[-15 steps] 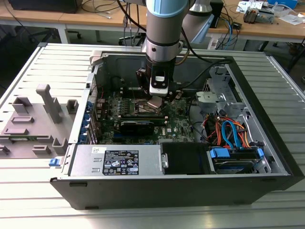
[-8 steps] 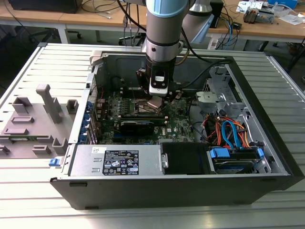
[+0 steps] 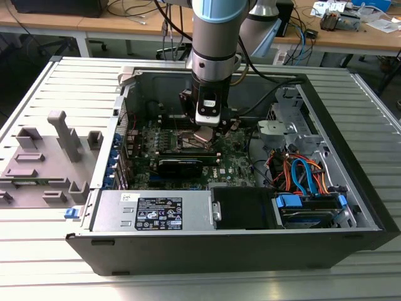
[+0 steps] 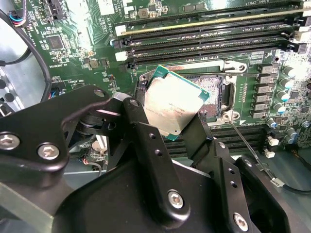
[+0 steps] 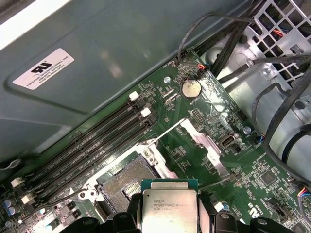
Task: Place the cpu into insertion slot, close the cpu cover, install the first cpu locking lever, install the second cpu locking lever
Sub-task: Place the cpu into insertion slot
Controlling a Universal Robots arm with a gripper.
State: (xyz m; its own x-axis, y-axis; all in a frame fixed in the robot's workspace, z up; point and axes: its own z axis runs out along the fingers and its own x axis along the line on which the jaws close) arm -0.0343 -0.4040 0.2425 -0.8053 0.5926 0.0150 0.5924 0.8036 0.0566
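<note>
— Where's the cpu?
— Held tilted just above the open insertion slot; not seated; the claw is closed on two opposite edges.
— How will it handle?
— Light and stiff, I'd judge; slick metal top; delicate underside; grip the edges only, as now.

Arm upright inside the open computer case, cpu just above the motherboard.
</note>
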